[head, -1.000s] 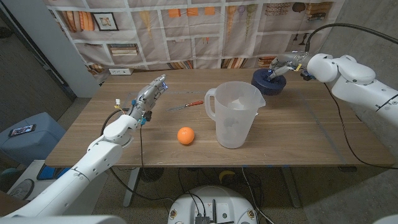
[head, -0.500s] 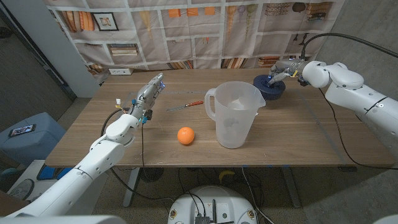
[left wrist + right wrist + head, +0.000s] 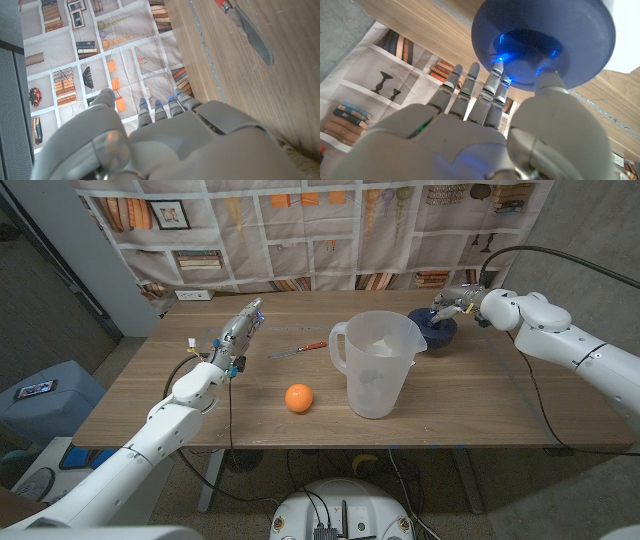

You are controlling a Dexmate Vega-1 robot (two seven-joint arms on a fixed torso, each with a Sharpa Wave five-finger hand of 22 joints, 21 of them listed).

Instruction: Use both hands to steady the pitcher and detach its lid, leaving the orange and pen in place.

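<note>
Head view gave me the clear plastic pitcher point(image 3: 375, 365) standing upright near the middle of the light wooden table point(image 3: 480, 405), its handle turned toward nine o'clock and its mouth uncovered. The round dark blue lid point(image 3: 433, 328) was held above the table at about one o'clock from the pitcher, close beside its spout. My right hand point(image 3: 455, 299) held the lid; in the right wrist view I saw that hand point(image 3: 485, 135) with its fingertips point(image 3: 496, 70) and thumb reaching into the recessed centre of the lid point(image 3: 545, 40), touching it there.

At about eight o'clock from the pitcher, near it but apart, the round orange point(image 3: 298, 397) rested on the table. At ten o'clock, also apart from the pitcher, lay what the task calls a pen point(image 3: 298, 349): a thin object with a red end and a grey, blade-like length, seen closer in the left wrist view point(image 3: 247, 27).

Further out at nine o'clock, my left hand point(image 3: 238, 332) was raised above the table with its fingers extended and close together, holding nothing. Behind the table, at twelve o'clock, hung a printed bookshelf-pattern backdrop point(image 3: 300, 230).
</note>
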